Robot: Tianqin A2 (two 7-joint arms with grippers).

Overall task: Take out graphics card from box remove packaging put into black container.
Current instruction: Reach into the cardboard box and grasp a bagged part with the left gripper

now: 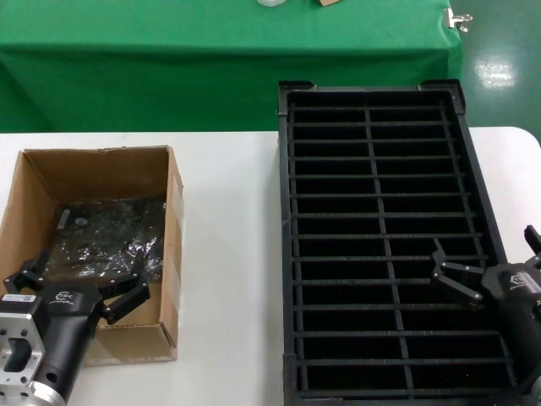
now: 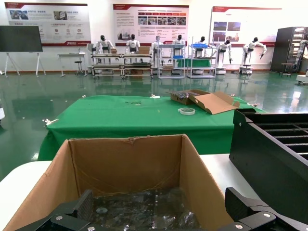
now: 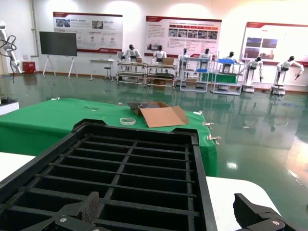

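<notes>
The brown cardboard box stands open on the left of the white table. Inside it lies the crinkly silvery bag, and the dark graphics card shows dimly through it. My left gripper is open over the near end of the box, just above the bag, with nothing in it. In the left wrist view its jaws span the box over the bag. The black slotted crate stands to the right. My right gripper is open and empty over the crate's right rim.
A green-draped table stands behind the white table, with a metal clamp at its right corner. The crate's side wall rises close to the right of the box. The white table's right edge lies just beyond the crate.
</notes>
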